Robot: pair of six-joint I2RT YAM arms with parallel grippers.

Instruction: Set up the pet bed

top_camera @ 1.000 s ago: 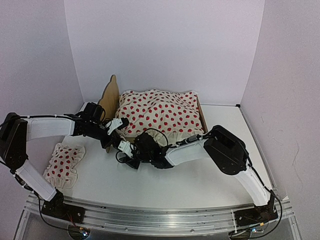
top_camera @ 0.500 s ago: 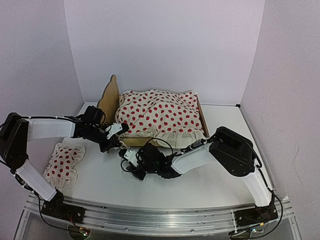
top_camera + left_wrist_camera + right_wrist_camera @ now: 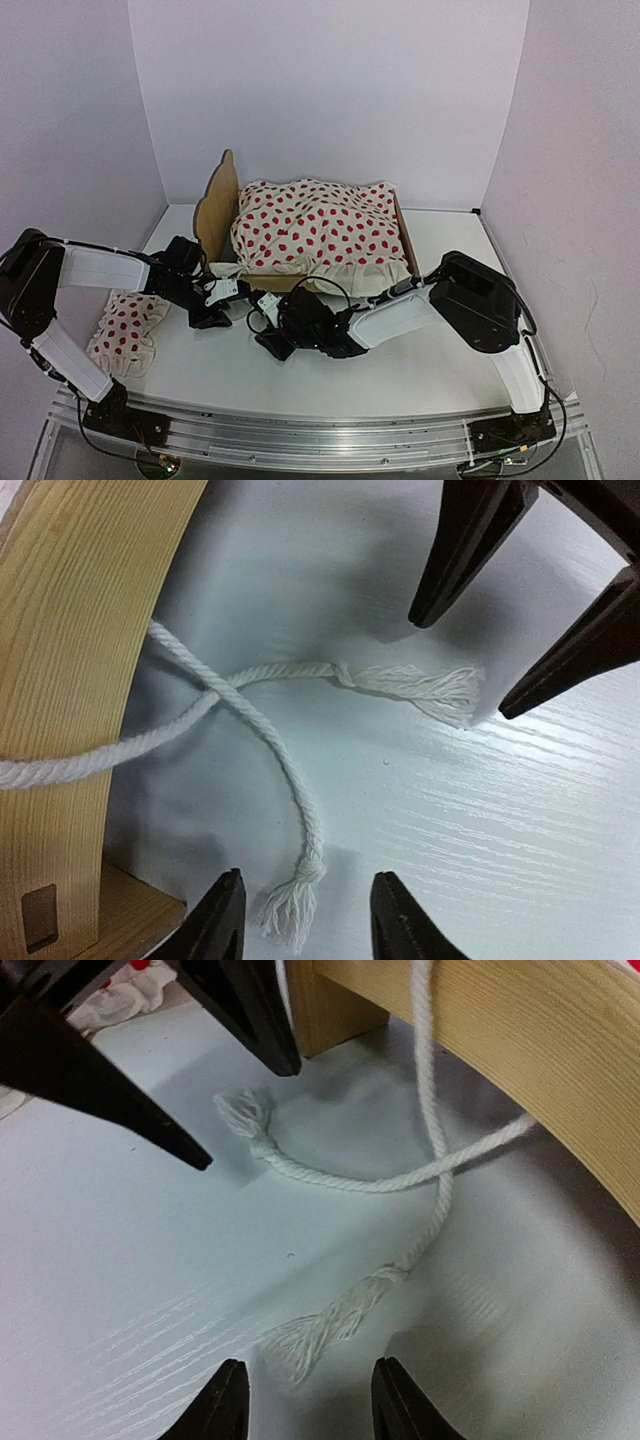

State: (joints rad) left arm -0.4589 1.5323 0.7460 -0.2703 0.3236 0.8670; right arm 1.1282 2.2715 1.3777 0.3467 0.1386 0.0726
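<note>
Retreated down-frame, left gripper (image 3: 308,880) and right gripper (image 3: 310,1362) gape empty beside frayed twisted cord (image 3: 290,669) (plywood pet bed (image 3: 80,630) alongside).

The light plywood pet bed (image 3: 216,218) stands upright near the back wall, scalloped headboard (image 3: 222,185) on the left.

Table (image 3: 430,375): pet bed (image 3: 215,205) stood rear ctr, headboard end to L. Cloth (image 3: 320,232) lay on bed, over whole top. Pillow (image 3: 128,325) lay on table, front L, apart from bed. Cord (image 3: 340,672): 2 ends lay crossed on table just before bed's near side. L gripper (image 3: 308,878) sat L of ends, R gripper (image 3: 305,1365) to R, ends btwn them.
</note>
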